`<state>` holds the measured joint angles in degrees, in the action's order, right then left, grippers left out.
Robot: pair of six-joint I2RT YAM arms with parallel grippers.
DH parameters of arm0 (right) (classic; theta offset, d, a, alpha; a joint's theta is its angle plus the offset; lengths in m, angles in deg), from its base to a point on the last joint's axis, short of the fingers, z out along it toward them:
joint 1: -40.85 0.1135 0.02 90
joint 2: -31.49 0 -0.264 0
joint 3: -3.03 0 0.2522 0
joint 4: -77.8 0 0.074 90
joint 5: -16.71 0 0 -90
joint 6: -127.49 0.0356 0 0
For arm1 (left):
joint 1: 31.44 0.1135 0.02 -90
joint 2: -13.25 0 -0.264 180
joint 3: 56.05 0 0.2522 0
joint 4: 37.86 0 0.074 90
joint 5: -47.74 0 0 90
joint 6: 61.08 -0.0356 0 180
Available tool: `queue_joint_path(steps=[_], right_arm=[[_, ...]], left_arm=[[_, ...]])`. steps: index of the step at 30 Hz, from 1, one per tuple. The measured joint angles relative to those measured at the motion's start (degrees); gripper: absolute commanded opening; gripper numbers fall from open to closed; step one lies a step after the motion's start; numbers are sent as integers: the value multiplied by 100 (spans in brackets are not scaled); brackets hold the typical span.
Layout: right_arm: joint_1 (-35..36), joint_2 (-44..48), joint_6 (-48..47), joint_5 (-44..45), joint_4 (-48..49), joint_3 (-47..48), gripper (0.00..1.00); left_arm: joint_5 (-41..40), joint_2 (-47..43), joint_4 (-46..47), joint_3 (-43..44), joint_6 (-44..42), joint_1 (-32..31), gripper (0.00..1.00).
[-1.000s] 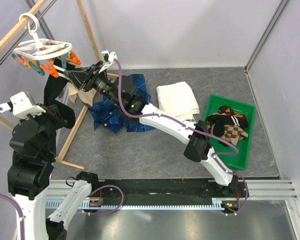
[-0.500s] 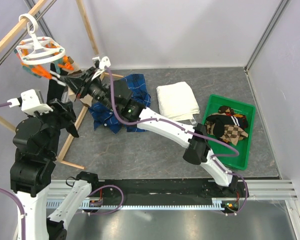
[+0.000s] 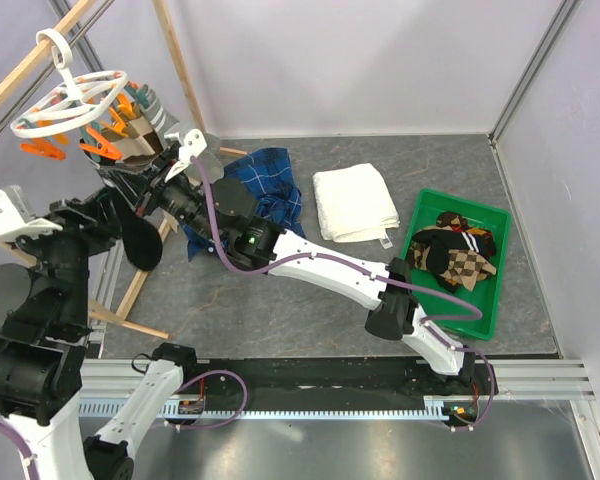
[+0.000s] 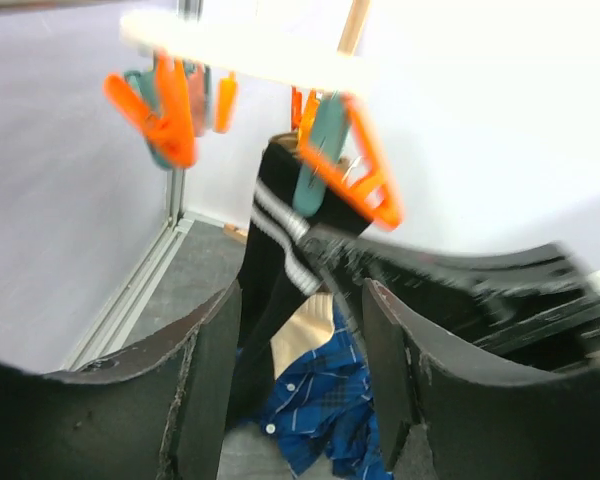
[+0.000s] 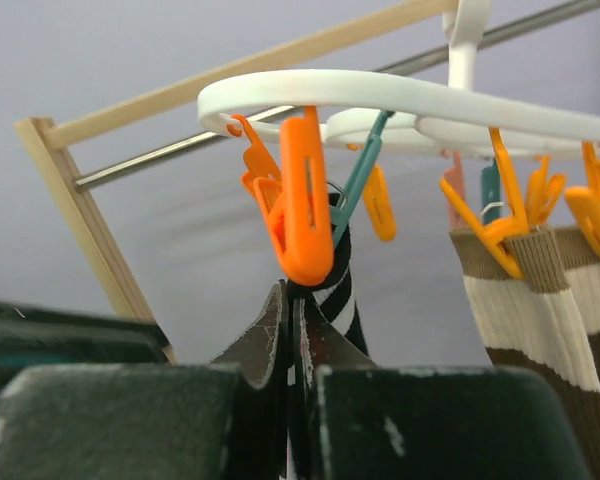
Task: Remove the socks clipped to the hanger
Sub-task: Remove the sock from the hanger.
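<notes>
The white round hanger (image 3: 68, 98) hangs by its hook from the rack pole at the top left, with orange and teal clothespins (image 5: 305, 205) around it. A black sock with white stripes (image 5: 348, 292) is clipped under an orange pin, and my right gripper (image 5: 298, 312) is shut on it just below that pin. In the top view the right gripper (image 3: 122, 172) reaches under the hanger. Beige-and-brown striped socks (image 5: 525, 300) hang clipped beside it. My left gripper (image 4: 300, 295) is open just short of the black sock (image 4: 280, 250), with nothing in it.
Wooden rack poles (image 3: 176, 62) frame the hanger, one leg slanting to the floor (image 3: 140, 280). A blue plaid shirt (image 3: 270, 185) lies beneath, and a folded white towel (image 3: 355, 200) lies to its right. A green bin (image 3: 498, 290) at the right holds several socks (image 3: 460, 250).
The right gripper shut on the black striped sock under the orange pin. The left gripper opened and its arm drew back to the left. The hanger swung and tilted.
</notes>
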<state>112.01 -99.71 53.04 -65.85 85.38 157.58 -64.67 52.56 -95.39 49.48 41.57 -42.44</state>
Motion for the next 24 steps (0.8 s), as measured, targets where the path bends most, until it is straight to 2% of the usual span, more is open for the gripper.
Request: queue_joint_path(steps=[4,7,10,16,24], right_arm=[[74,0,-133,50,144,44,0],[90,0,-238,85,223,-74,0],[85,0,-352,129,210,-160,0],[87,0,-614,151,229,-195,0],[83,0,-896,146,302,-387,0]], left_arm=[[4,-326,-48,-562,13,0,60],[31,-258,-87,-494,92,0,59],[328,-37,-109,-24,254,0,58],[1526,518,251,1204,669,0,58],[1978,1416,483,1867,837,0,59]])
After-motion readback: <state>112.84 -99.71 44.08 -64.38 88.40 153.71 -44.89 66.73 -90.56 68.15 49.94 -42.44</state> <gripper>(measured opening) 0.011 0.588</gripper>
